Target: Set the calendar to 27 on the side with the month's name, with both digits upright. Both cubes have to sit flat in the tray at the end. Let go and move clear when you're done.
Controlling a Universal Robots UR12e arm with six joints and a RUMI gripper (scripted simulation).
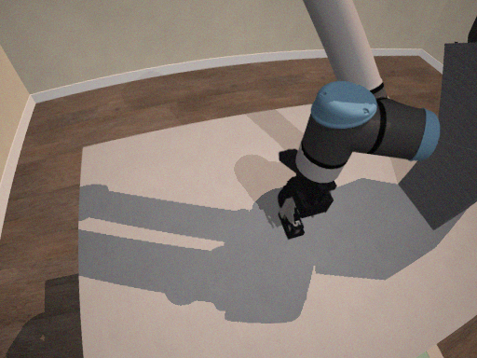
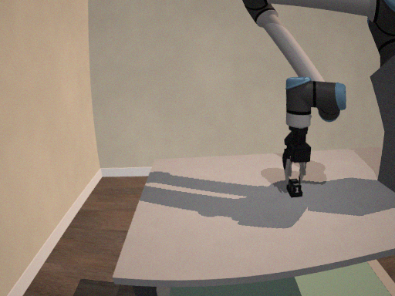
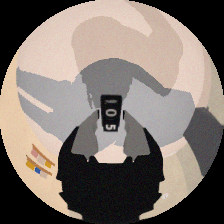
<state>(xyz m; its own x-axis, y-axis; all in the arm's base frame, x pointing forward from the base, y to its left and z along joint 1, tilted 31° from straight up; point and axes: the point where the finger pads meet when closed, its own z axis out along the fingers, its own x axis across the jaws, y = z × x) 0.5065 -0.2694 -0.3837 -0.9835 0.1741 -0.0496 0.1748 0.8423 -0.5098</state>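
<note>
And the calendar (image 1: 293,229) (image 2: 295,190) (image 3: 111,113) is seen low over the table (image 1: 186,331) (image 2: 212,254) (image 3: 45,60), right between the claw's (image 1: 293,216) (image 2: 295,179) (image 3: 111,121) fingertips — they're parted fairly narrowly, nothing gripped — with a 0 and a 5 shown to the wrist view.

Layout, top, exterior and wrist views: the table (image 1: 154,322) (image 2: 193,250) (image 3: 45,60) stood between the left wall (image 1: 6,93) (image 2: 46,96) and the pedestal (image 1: 458,93) (image 2: 389,127) (image 3: 200,137) at right. The floor (image 1: 42,186) (image 2: 92,216) ran along its left and far sides; the far wall (image 1: 186,33) (image 2: 193,77) rose behind. The calendar (image 1: 293,230) (image 2: 295,190) (image 3: 111,101) lay on the table, right of its middle in the exterior view, within the arm's shadow. The gripper (image 1: 290,218) (image 2: 295,179) (image 3: 111,110) was over the calendar, fingers to either side. A mat (image 2: 339,277) lay below the table's near edge.
</note>
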